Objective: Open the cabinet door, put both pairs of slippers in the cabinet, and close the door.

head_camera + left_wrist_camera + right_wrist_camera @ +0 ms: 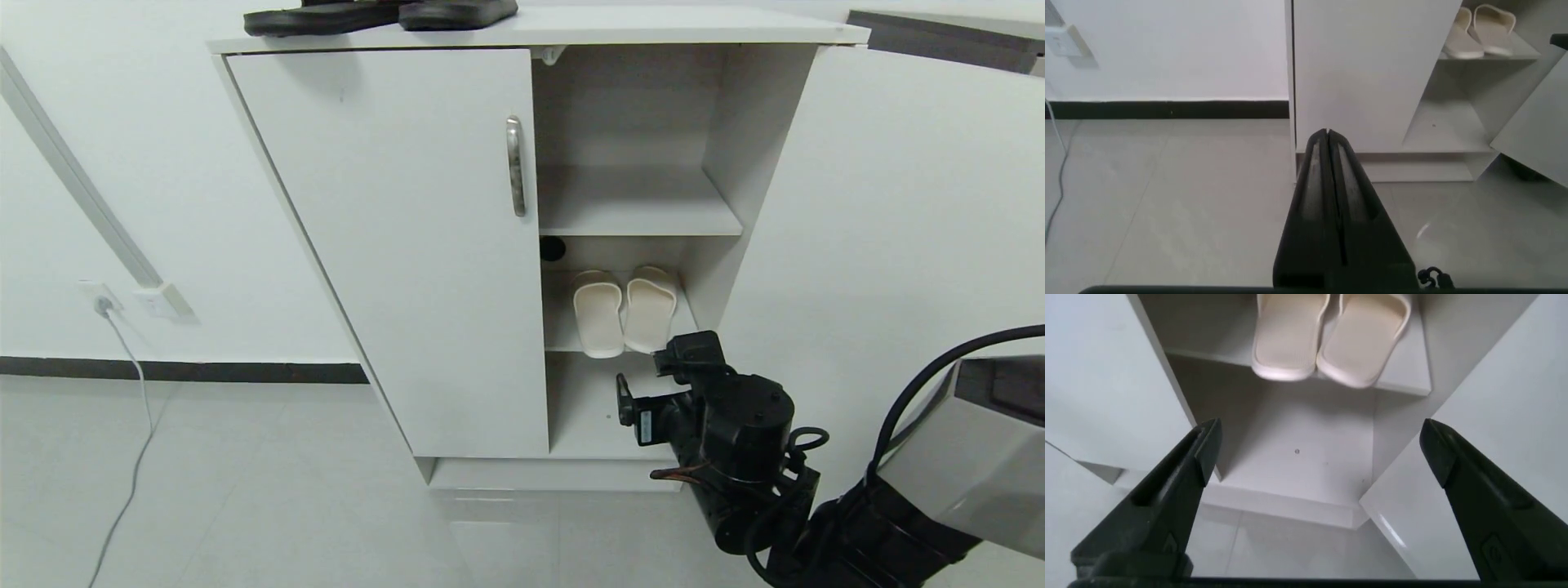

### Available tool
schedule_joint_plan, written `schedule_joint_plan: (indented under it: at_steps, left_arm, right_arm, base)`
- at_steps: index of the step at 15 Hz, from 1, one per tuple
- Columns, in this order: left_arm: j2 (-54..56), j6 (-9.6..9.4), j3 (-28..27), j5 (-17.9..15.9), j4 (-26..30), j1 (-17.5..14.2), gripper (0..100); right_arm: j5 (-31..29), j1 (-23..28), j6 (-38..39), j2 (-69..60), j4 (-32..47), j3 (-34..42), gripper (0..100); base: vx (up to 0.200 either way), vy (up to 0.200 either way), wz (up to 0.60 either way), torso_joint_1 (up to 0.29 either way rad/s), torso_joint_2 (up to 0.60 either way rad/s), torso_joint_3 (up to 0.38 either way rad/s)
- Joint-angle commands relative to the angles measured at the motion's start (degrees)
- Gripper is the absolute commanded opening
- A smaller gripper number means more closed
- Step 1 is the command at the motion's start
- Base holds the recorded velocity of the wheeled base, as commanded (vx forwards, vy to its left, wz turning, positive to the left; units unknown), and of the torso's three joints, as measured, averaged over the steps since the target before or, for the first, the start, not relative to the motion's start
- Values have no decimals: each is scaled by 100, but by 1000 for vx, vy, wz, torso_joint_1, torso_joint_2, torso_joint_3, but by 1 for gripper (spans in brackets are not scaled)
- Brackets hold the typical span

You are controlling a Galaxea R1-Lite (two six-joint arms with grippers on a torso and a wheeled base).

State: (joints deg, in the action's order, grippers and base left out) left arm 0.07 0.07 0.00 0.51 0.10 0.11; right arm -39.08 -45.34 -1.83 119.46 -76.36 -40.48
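Matte black right arm (735,457): drum-shaped joint housing, boxy bracket with small white label at drum's 9 o'clock. Thin black cable loops at its 3 o'clock, copper-toned wire at 7 o'clock. Silver-grey angular forearm shell (955,457) under thick black arching hose (922,384). Black right gripper (1320,433): two tapered fingers (1167,498), small moulded marks near bases. Black left gripper (1327,143): long flat-sided fingers, thin seam between.

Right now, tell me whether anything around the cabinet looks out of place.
The black slippers lie on top of the cabinet, not inside. The white slippers sit on the lower shelf with their ends poking past its front edge. Nothing looks spilled or damaged.
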Motion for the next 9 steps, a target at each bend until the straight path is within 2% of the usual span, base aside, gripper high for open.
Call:
schedule_joint_plan:
  at_steps: [1, 6, 9]
  left_arm:
    - [-7, 1, 0, 2, -1, -2, 0]
    - [-7, 1, 0, 10, -1, -2, 0]
    - [-7, -16, 0, 2, -1, -2, 0]
  right_arm:
    - [-3, -1, -2, -1, -2, 6, 100]
    - [-3, -1, -11, -1, -2, 67, 100]
    - [6, -1, -11, -1, -2, 76, 100]
  base:
    - [0, 0, 0, 2, 2, 207]
    - [0, 0, 0, 2, 0, 195]
    - [0, 0, 0, 1, 2, 32]
